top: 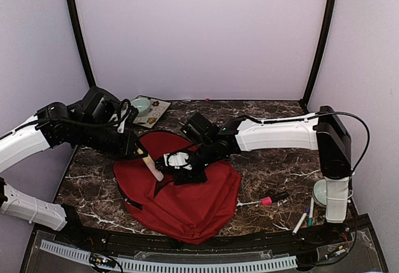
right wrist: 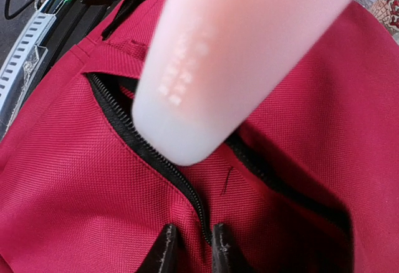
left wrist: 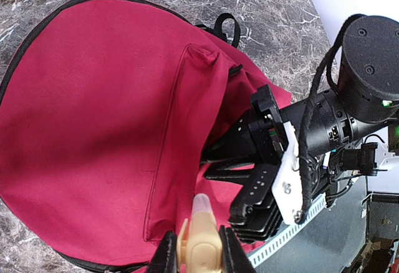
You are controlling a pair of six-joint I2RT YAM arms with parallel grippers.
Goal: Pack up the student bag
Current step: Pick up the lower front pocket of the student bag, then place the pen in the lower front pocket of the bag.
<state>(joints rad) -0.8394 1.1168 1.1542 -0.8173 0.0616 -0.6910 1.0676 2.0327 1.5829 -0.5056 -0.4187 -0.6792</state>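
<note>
While the left gripper (left wrist: 198,253) is clamped on a cream tube (left wrist: 201,223) whose tip hangs just over the bag (top: 187,201), the step in hand looks like feeding that tube into the pocket. The red bag lies flat mid-table, its black zipper (right wrist: 156,154) parted. To do it well, tilt the tube along the slot and aim under the held edge, not onto the cloth. The right gripper (right wrist: 192,248), fingers nearly together, pinches the fabric beside the zipper. It should hold the mouth up until the tube is inside. Pens (top: 300,223) lie well to the right.
</note>
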